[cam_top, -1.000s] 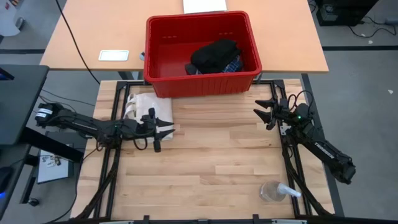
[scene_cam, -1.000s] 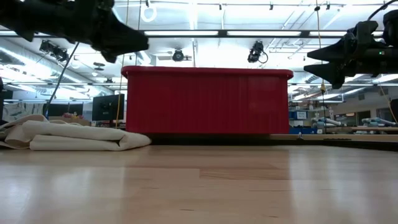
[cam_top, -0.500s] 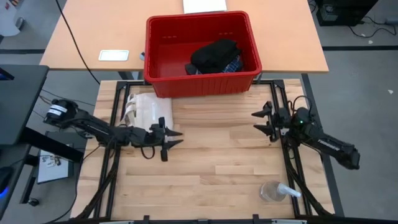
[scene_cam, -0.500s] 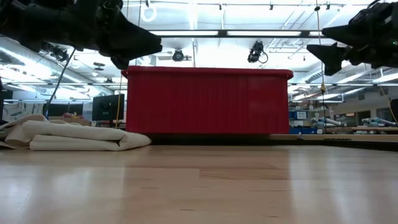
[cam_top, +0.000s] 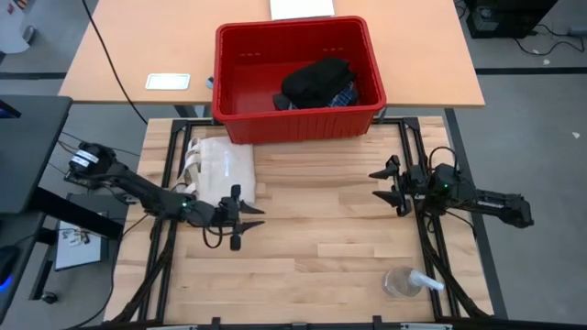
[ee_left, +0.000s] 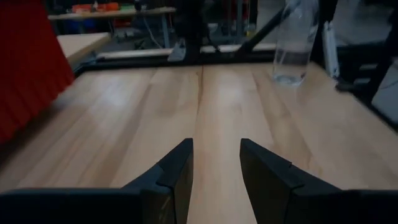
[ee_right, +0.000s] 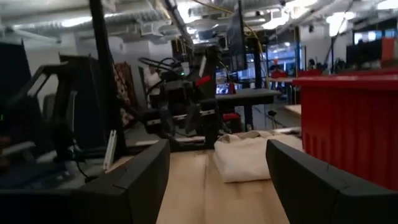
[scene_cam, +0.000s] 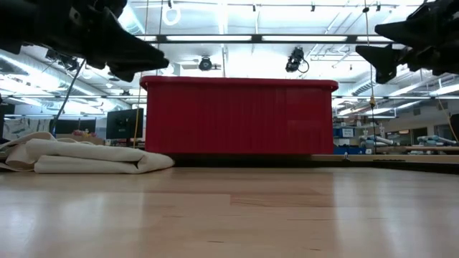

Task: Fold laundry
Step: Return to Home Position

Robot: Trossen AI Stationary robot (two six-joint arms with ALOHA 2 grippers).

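- The left end effector [cam_top: 248,220] hovers empty, fingers spread a moderate way, with bare wood showing through the gap in its wrist view [ee_left: 216,146].
- It hangs above the worktop [cam_top: 321,238] near the left edge, just on the near side of a folded cream cloth [cam_top: 220,165] and not touching it.
- The right end effector [cam_top: 378,183] is empty too, fingers spread wide, up over the right edge and pointing in across the boards.
- The laundry is well away from both: the black garment [cam_top: 316,78] lies on top inside the red bin [cam_top: 293,121] at the far edge of the worktop.
- A corner of the plaid garment [cam_top: 348,92] peeks out beside it. A grey piece I cannot make out.
- Nothing of the task lies loose on the boards, so the folding and binning look done; this reads as the closing step, arms heading for rest.
- Next move, as I judge it: each arm draws back toward its own side and settles, carrying nothing.
- The left should clear the cream cloth as it pulls away.
- The right should keep off the clear bottle [cam_top: 404,282] standing near the near right corner.
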